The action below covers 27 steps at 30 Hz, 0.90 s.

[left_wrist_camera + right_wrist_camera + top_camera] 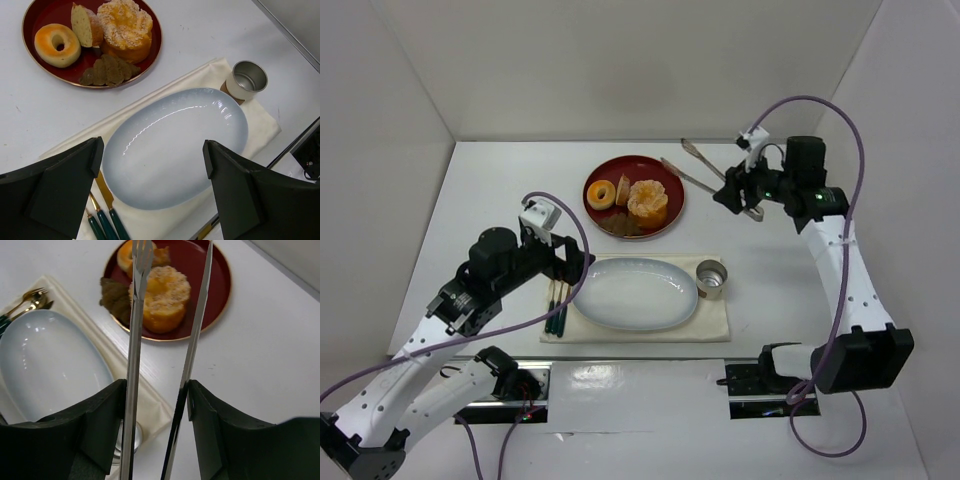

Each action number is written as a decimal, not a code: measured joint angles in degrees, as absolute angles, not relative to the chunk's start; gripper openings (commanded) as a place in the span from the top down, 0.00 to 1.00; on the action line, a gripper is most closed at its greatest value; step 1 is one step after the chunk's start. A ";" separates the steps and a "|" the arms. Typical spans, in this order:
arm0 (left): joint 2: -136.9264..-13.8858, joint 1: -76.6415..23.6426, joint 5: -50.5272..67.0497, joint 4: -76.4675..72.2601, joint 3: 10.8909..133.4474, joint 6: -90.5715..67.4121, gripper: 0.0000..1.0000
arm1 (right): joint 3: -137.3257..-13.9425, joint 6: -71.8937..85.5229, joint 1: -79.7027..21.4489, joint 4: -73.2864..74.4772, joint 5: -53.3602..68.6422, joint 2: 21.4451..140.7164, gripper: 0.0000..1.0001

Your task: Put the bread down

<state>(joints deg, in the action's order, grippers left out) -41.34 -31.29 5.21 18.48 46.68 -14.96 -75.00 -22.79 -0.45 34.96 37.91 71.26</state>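
Observation:
The bread (601, 193) is a golden ring with a centre hole on the left of the red plate (665, 226), beside a tan slice and a lumpy orange mound (648, 201). It also shows in the left wrist view (57, 44) and, partly behind a tong tip, in the right wrist view (124, 257). My right gripper (735, 193) holds metal tongs (700, 172), whose open arms (134, 340) point at the red plate. My left gripper (570, 270) is open and empty over the left end of the pale blue oval plate (175, 145).
The oval plate (635, 292) lies on a cream cloth (712, 326) with a small metal cup (711, 280) at its right and green-handled cutlery (556, 310) at its left. Dark brown leaf-like pieces (107, 71) lie on the red plate's front. White walls enclose the table.

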 measured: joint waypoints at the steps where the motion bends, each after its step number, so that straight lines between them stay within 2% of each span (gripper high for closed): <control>1: -41.19 -31.29 4.97 18.46 46.59 -14.94 0.00 | -75.44 -22.61 -2.46 35.03 37.63 71.94 0.38; 8: -40.49 -31.29 3.40 18.37 46.48 -14.92 0.00 | -76.62 -21.45 -13.47 35.11 34.37 77.95 0.37; 27: -38.87 -31.29 -0.49 17.96 45.69 -14.76 0.00 | -85.43 -21.32 -24.38 33.43 26.68 93.38 0.35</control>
<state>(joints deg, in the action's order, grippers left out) -38.87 -31.29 -0.49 17.96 45.69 -14.76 -85.43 -21.32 -24.38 33.43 26.68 93.38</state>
